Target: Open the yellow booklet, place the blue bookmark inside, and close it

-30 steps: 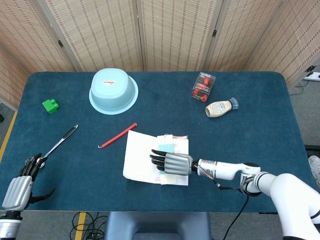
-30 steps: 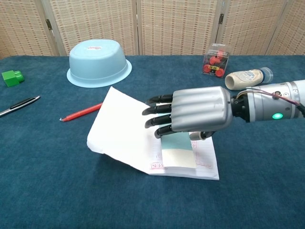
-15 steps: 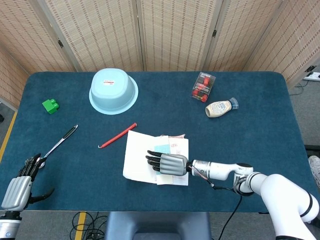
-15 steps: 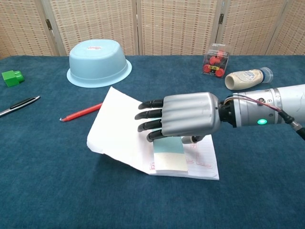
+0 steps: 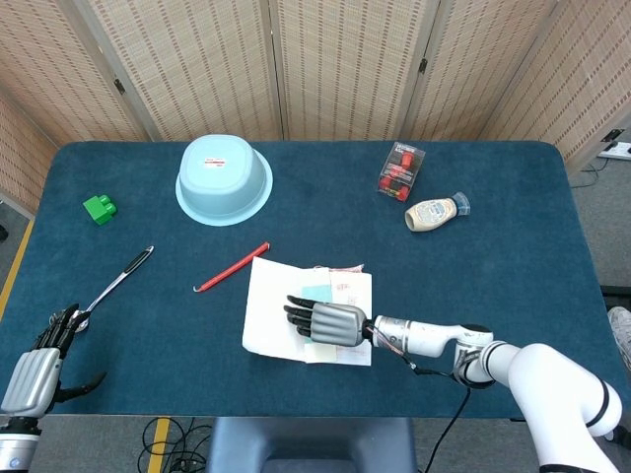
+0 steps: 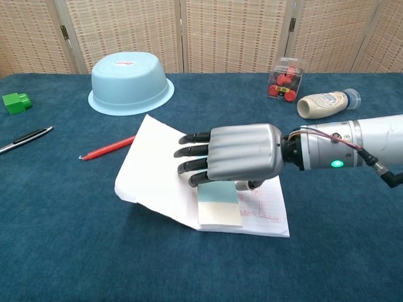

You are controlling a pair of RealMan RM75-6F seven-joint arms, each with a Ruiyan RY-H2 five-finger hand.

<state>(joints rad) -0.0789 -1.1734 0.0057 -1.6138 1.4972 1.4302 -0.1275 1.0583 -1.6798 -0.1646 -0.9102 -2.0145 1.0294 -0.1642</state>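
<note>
Right hand (image 6: 242,153) extended palm-down over the open booklet (image 6: 164,170), fingers (image 6: 192,151) straight and slightly spread, pointing toward the robot's left; its forearm runs level to the booklet's right. Left hand (image 5: 35,370) well to the booklet's left at the near table edge, fingers loosely curled, holding nothing.

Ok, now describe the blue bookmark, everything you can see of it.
The blue bookmark is a pale blue-green rectangular card, flat and matte, paper-like. It lies on the right-hand page of the open booklet, near the fold. Its near end shows plainly in the chest view; its far end is hidden there by the right hand, whose fingers stretch leftward above it. Whether the hand actually presses on the card cannot be told. In the head view its far end shows beyond the hand.
</note>
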